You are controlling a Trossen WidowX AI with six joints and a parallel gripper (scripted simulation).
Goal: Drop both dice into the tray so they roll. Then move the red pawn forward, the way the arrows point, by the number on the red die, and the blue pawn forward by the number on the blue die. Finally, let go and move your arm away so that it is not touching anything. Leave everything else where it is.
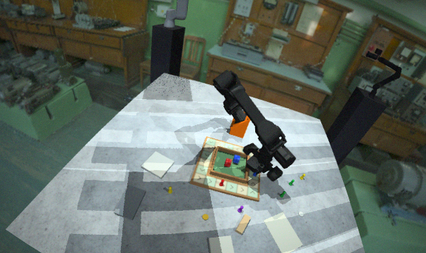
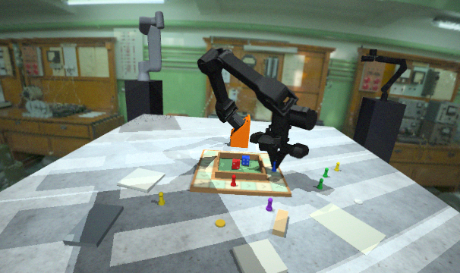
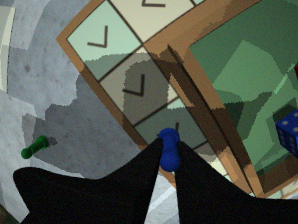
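Note:
My gripper (image 2: 274, 165) (image 3: 168, 145) is shut on the blue pawn (image 1: 254, 174) (image 2: 274, 167) (image 3: 169, 156). It holds the pawn over or on a square on the board's right side, beside the tray; whether the base touches is unclear. The red die (image 1: 228, 162) (image 2: 235, 164) and the blue die (image 1: 236, 159) (image 2: 245, 160) (image 3: 290, 132) lie in the green tray (image 1: 230, 178) (image 2: 241, 175). The red pawn (image 1: 221, 183) (image 2: 234, 180) stands on the front row of the board (image 1: 224, 192) (image 2: 241, 192). Arrows are printed on the squares.
A purple pawn (image 1: 240, 209) (image 2: 269, 205) and a wooden block (image 1: 243, 224) (image 2: 280, 223) are in front of the board. A yellow pawn (image 1: 170, 190) (image 2: 161, 199) stands left. Two green pawns and another yellow pawn (image 1: 302, 176) (image 2: 337, 166) stand right.

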